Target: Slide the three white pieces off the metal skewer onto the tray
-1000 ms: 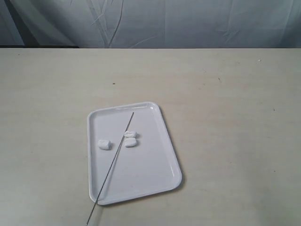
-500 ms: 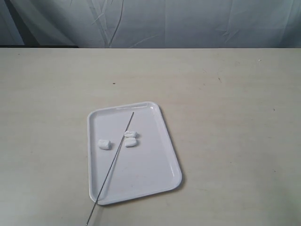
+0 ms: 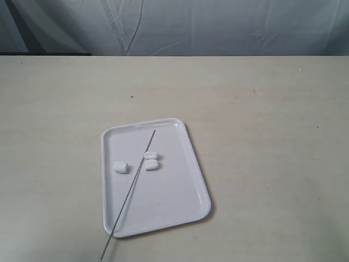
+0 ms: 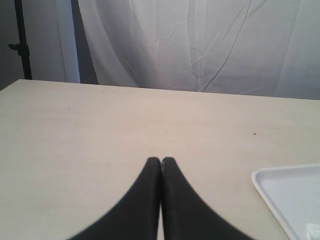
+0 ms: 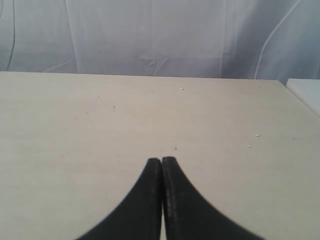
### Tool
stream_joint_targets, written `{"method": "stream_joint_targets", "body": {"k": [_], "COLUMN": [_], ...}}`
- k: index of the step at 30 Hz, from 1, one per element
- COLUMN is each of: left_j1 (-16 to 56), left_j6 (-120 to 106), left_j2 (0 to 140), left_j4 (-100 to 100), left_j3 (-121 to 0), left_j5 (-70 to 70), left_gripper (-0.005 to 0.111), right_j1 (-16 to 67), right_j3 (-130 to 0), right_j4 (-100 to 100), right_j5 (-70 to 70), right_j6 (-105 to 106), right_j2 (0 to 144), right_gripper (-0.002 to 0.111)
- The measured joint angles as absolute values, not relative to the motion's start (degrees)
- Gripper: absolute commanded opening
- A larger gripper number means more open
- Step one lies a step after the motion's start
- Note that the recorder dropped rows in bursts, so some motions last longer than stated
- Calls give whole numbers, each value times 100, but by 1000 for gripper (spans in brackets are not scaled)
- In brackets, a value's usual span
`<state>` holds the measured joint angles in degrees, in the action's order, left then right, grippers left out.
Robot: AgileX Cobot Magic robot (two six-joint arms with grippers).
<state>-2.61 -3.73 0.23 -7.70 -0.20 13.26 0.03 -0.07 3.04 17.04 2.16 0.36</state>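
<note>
The white tray (image 3: 180, 202) lies on the table in the exterior view. Three white pieces rest loose on it: one (image 3: 120, 167) left of the skewer, two (image 3: 151, 155) (image 3: 151, 165) just right of it. The thin metal skewer (image 3: 131, 188) lies bare and diagonal across the tray, its near end past the tray's front rim. Neither arm shows in the exterior view. My left gripper (image 4: 161, 160) is shut and empty above bare table, with a tray corner (image 4: 280, 187) off to one side. My right gripper (image 5: 161, 160) is shut and empty over bare table.
A beige tabletop (image 3: 262, 136) surrounds the tray, with a pale draped cloth (image 3: 218, 27) behind its far edge. A dark stand (image 4: 20, 40) rises beyond the table in the left wrist view. A white edge (image 5: 305, 92) sits at the table's far corner in the right wrist view.
</note>
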Motion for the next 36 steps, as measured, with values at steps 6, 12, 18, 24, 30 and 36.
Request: {"method": "stream_joint_targets", "body": {"k": [6,12,18,24,30,36], "left_j1": [-271,-283,-283,-283,-283,-283], "left_j6": [-387,-399,-399,-411,-411,-411], "left_j2": [23,23,23,23,23,23], "left_j4": [-775,-775,-775,-775,-785,-785], "left_j3": [-20,-20,-20,-20,-20,-20], "left_j5": [1364,1520,1581,1592,1592,1592], "left_gripper": [0,0,0,0,0,0], "right_j1": [3,3,3,3,3,3], "right_j3": [-7,-7,-7,-7,-7,-7], "right_j4": [269,261,247,231,222,187], "right_j5": [1759,1793,1806,1806,1806,1806], "right_j6": [281,146,114,114,114,114], "right_j2": [36,36,36,36,36,36], "right_gripper": [-1,-1,-1,-1,-1,-1]}}
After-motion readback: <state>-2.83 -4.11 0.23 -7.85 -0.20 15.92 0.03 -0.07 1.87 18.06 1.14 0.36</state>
